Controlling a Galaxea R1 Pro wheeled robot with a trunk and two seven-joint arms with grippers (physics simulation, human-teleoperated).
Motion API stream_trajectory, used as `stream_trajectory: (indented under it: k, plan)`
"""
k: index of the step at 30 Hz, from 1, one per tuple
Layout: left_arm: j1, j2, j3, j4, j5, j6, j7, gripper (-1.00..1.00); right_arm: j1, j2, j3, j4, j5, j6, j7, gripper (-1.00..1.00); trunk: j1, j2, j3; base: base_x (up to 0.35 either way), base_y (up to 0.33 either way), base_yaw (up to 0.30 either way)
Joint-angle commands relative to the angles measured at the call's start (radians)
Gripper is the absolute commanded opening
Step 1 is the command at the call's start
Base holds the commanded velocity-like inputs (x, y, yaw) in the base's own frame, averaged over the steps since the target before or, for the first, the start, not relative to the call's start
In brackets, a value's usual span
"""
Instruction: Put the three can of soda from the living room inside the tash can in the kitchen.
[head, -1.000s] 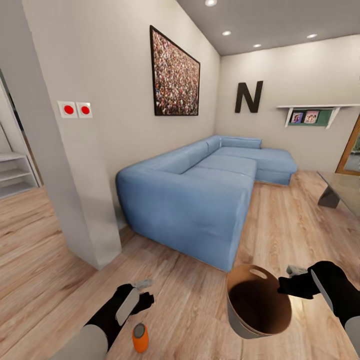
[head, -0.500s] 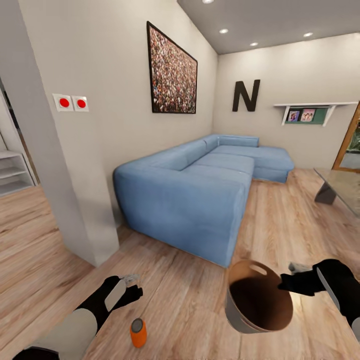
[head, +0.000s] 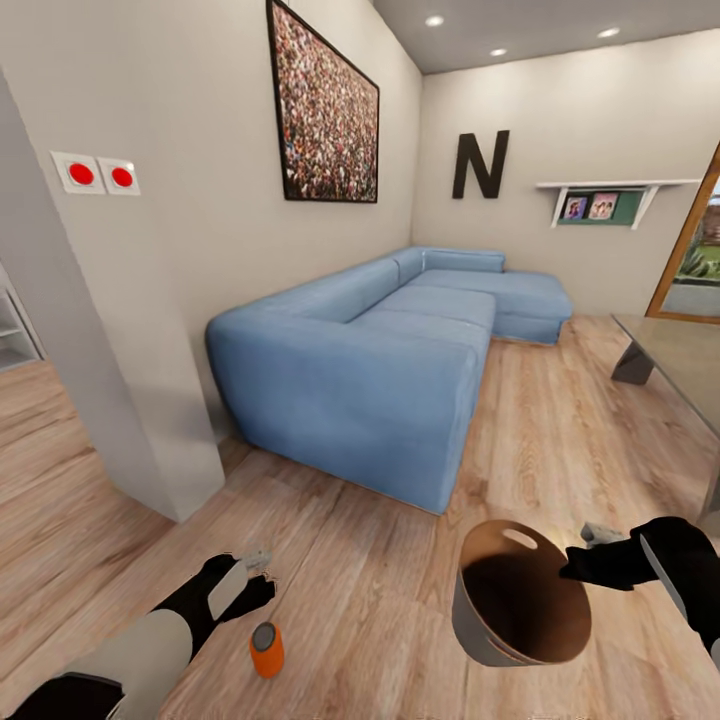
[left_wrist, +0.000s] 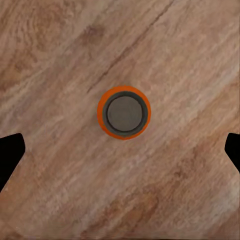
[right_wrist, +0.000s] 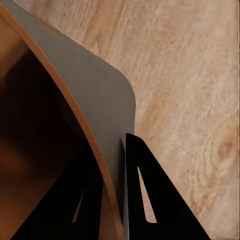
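The left arm reached down and forward over the plank floor (head: 380, 600), low at the head view's left. The left gripper (head: 262, 575) pointed down at the floor, and its two fingers were spread wide apart. In the left wrist view only the dark tips (left_wrist: 10, 155) of the fingers showed at the two sides, with the orange soda can (left_wrist: 123, 112) between them, well apart from both. The can stood upright on the floor, grey top up, just beside the gripper in the head view (head: 266, 649). Nothing touched it.

The right arm came in from the head view's right edge, and most of it was cut off there. The right gripper (head: 575, 560) was closed on the rim of the trash can (head: 520, 610). The right wrist view showed one dark finger (right_wrist: 145, 200) on the grey outside of the wall and the other inside against the brown, pressing the wall (right_wrist: 90, 100) between them. The trash can was tilted, and its brown inside with the oval slot faced the head camera. Its bottom was too dark to see.

Behind them stood the blue sofa (head: 380, 370). A glass table (head: 670, 360) was cut off at the right.
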Motion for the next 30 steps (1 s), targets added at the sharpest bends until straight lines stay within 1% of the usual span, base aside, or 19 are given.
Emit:
stream_trajectory:
  k: [1, 4, 7, 14, 18, 22, 25, 28, 30]
  plan:
    - [0.0, 0.0, 0.001, 0.004, 0.0, -0.001, 0.023, 1.0, -0.001, 0.0, -0.001, 0.0, -0.039, 0.013, 0.006, -1.0, 0.0, 0.0, -0.004, 0.0, 0.0, -0.002]
    - [0.0, -0.001, 0.0, 0.009, 0.0, -0.002, 0.062, 1.0, -0.002, 0.002, 0.0, 0.0, -0.038, 0.013, 0.006, -1.0, 0.002, -0.001, -0.015, 0.0, 0.0, -0.001]
    - [0.0, -0.002, -0.001, 0.01, -0.001, -0.002, 0.076, 1.0, -0.002, 0.004, 0.001, 0.001, -0.038, 0.013, 0.006, -1.0, 0.003, -0.002, -0.027, 0.0, 0.0, 0.0]
    - [0.0, -0.006, -0.003, 0.011, 0.001, -0.004, 0.074, 1.0, -0.002, 0.004, 0.001, 0.001, -0.038, 0.013, 0.006, -1.0, 0.006, -0.003, -0.054, 0.0, 0.0, 0.0]
    - [0.004, -0.007, -0.007, 0.009, 0.0, -0.006, 0.071, 1.0, -0.002, 0.004, 0.001, 0.001, -0.038, 0.013, 0.006, -1.0, 0.006, -0.003, -0.054, 0.0, 0.0, 0.0]
    - [0.01, -0.003, -0.009, 0.009, -0.001, -0.007, 0.069, 1.0, -0.002, 0.003, 0.001, 0.0, -0.038, 0.013, 0.006, -1.0, 0.006, -0.003, -0.054, 0.192, 0.0, 0.0]
    - [0.01, -0.008, -0.007, 0.006, 0.001, -0.006, 0.071, 1.0, -0.002, 0.003, 0.001, 0.0, -0.038, 0.013, 0.006, -1.0, 0.006, -0.003, -0.054, 0.138, 0.0, 0.0]
    - [0.01, -0.012, 0.007, -0.002, 0.019, -0.003, 0.073, 1.0, -0.001, 0.003, 0.001, 0.0, -0.039, 0.013, 0.006, -1.0, 0.006, -0.003, -0.054, 0.042, 0.0, 0.0]
    - [0.009, -0.015, 0.012, -0.006, 0.028, -0.002, 0.069, 1.0, -0.001, 0.002, 0.002, 0.0, -0.039, 0.013, 0.006, -1.0, 0.007, -0.004, -0.062, 0.016, 0.0, 0.0]
